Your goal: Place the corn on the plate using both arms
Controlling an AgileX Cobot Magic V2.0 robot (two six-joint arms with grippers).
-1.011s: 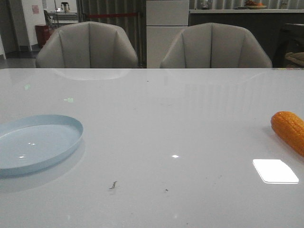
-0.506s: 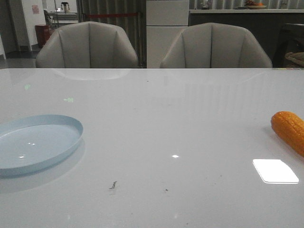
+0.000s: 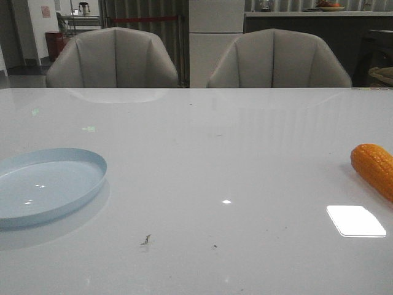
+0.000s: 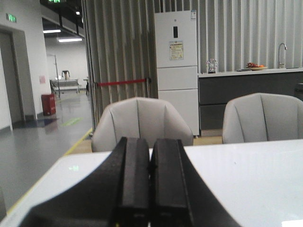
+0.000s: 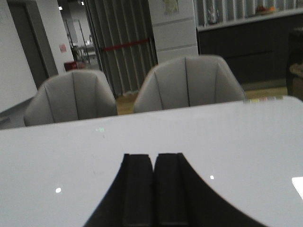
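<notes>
Orange corn (image 3: 374, 169) unmoved | plate (image 3: 49, 184) unmoved | both jaws closed, empty

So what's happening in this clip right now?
Nothing is being handled yet. The corn lies on the white table at the far right, and the pale blue plate sits empty at the far left. Both arms are out of the front view; the left gripper and right gripper are shut, holding nothing.
</notes>
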